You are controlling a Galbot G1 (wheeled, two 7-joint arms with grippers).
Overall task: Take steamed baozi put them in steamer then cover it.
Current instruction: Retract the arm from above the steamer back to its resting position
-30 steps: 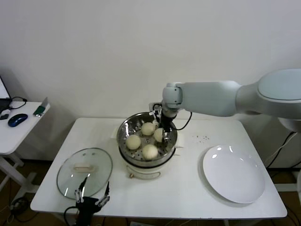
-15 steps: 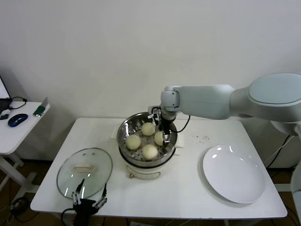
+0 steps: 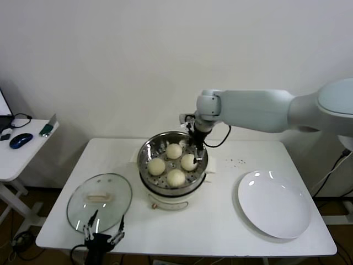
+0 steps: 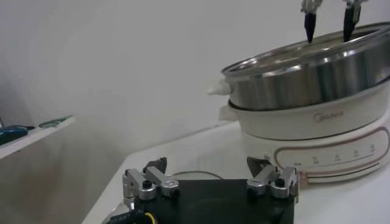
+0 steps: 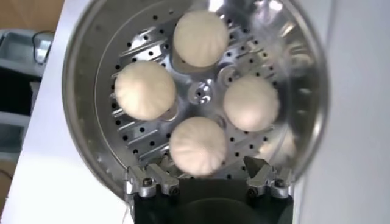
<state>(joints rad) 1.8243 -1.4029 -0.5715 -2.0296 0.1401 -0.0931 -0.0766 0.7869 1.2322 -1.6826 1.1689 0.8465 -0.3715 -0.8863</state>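
The steamer (image 3: 142, 160) is a shiny steel basket on a white pot body (image 3: 168, 197) at the table's middle. Several cream-white baozi lie in it, among them ones at the back (image 3: 174, 150), the left (image 3: 156, 166) and the right (image 3: 189, 162). My right gripper (image 3: 196, 147) is open and empty just above the basket's right side. Its wrist view looks down into the steamer (image 5: 76, 73), with the nearest baozi (image 5: 197, 146) below the open right gripper (image 5: 206, 168). My left gripper (image 3: 102, 237) is open and empty at the table's front left edge, in front of the glass lid (image 3: 99, 201).
A large flat white plate (image 3: 274, 204) lies at the table's right. A side desk (image 3: 22, 152) with a mouse stands at the far left. In the left wrist view the left gripper (image 4: 207, 165) faces the steamer wall (image 4: 304, 79).
My right gripper has risen out of the steamer and shifted slightly right, leaving the right-hand baozi lying in the basket. My left gripper has shifted a little at the table's front edge.
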